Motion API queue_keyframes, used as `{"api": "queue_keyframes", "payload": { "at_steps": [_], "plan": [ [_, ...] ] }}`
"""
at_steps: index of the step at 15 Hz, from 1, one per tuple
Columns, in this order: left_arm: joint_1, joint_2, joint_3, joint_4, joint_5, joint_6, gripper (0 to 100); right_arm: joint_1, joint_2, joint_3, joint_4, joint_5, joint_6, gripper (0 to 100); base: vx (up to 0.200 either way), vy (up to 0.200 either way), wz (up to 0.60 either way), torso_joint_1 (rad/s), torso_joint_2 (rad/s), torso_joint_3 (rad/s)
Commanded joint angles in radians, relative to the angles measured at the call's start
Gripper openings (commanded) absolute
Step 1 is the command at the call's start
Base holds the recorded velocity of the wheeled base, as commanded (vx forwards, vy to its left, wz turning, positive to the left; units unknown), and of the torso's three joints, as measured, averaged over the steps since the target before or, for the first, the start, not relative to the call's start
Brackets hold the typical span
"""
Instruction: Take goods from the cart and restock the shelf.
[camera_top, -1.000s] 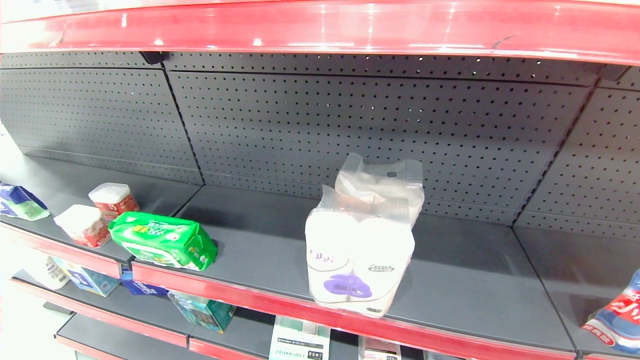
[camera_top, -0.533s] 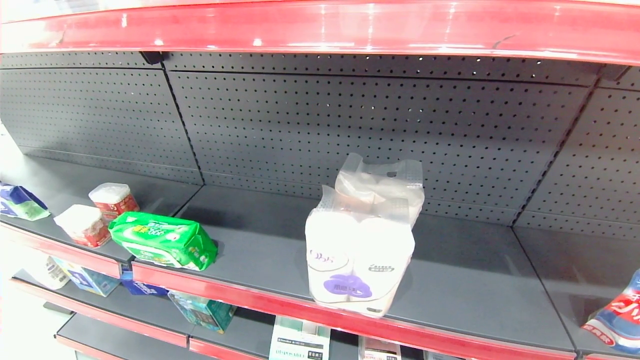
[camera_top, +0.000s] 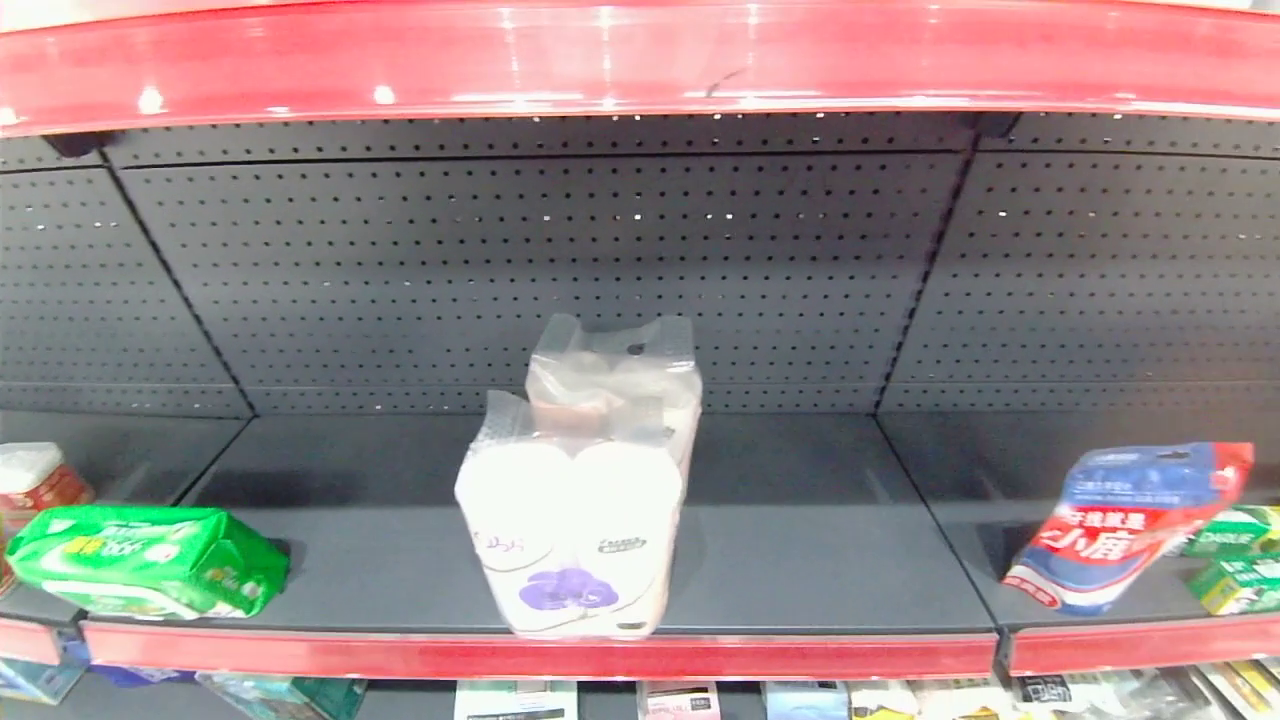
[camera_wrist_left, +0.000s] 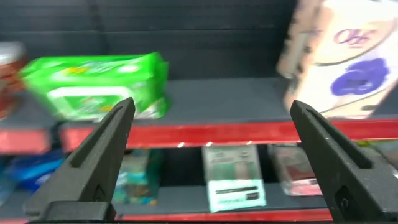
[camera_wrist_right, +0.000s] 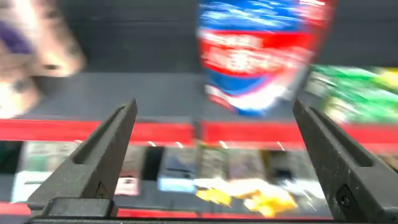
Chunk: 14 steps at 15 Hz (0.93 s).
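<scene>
Shelf (camera_top: 800, 560): dark grey boards with a red front lip, a perforated back panel (camera_top: 540, 270) behind and a red upper ledge (camera_top: 640, 60) above. Item one, toilet-roll pack (camera_top: 575, 520): white rolls in clear wrap with a purple flower mark, stood upright on the middle board, its foot at the front lip and its loose plastic top rising behind. Item two, green wipes pack (camera_top: 150, 560): lay flat on the same board towards the left end, well apart from the rolls. Item three, red-banded tub (camera_top: 35, 480): stood on the neighbouring left board, just behind the wipes. Item four, blue-and-red pouch (camera_top: 1125, 525): leaned tilted on the right board, with green boxes (camera_top: 1235, 560) just beside it on its far side. Mixed goods (camera_top: 515, 700) sat on the tier below. Left gripper (camera_wrist_left: 212, 109): jaws spread wide, nothing gripped, held level before the front lip between wipes and rolls. Right gripper (camera_wrist_right: 214, 107): jaws likewise spread wide, nothing gripped, held before the lip below the pouch.
</scene>
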Motion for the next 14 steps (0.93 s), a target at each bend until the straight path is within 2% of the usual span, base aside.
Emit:
{"api": "queue_keyframes", "payload": {
  "at_steps": [1, 4, 9, 10, 11, 12, 13, 14],
  "plan": [
    [0.0, 0.0, 0.0, 0.0, 0.0, 0.0, 100, 0.0, 0.002, 0.001, 0.0, 0.002, -0.001, 100, 0.0, 0.0, -0.6, -0.002, 0.01, 0.007],
    [0.0, 0.0, 0.0, 0.0, 0.0, 0.0, 100, 0.0, 0.002, -0.001, 0.0, 0.001, -0.001, 100, 0.0, 0.0, -0.6, 0.001, 0.0, 0.004],
    [0.0, 0.0, -0.003, 0.0, 0.0, 0.006, 100, -0.001, 0.002, -0.001, 0.0, -0.001, 0.001, 100, 0.0, 0.0, 0.0, 0.0, 0.0, 0.0],
    [-0.001, 0.145, -0.172, 0.008, 0.049, -0.018, 100, -0.001, 0.002, -0.001, 0.0, -0.001, 0.001, 100, 0.0, 0.0, 0.0, 0.0, 0.0, 0.0],
    [-0.001, 0.309, -0.29, 0.0, 0.096, -0.077, 100, -0.001, 0.002, 0.001, 0.0, -0.001, 0.001, 100, 0.0, 0.0, 0.0, 0.0, 0.0, 0.0],
    [0.0, 0.536, -0.503, -0.009, 0.138, -0.201, 100, 0.0, 0.002, 0.001, 0.0, -0.001, 0.001, 100, 0.0, 0.0, 0.0, 0.0, 0.0, 0.0],
    [0.005, 0.619, -0.521, 0.003, 0.156, -0.178, 100, 0.0, 0.002, 0.001, 0.0, -0.001, 0.001, 100, 0.0, 0.0, 0.0, 0.0, 0.0, 0.0],
    [0.016, 0.665, -0.495, 0.018, 0.188, -0.129, 100, 0.0, 0.002, 0.001, 0.0, -0.001, 0.001, 100, 0.0, 0.0, 0.0, 0.0, 0.0, 0.0]
  ]
}}
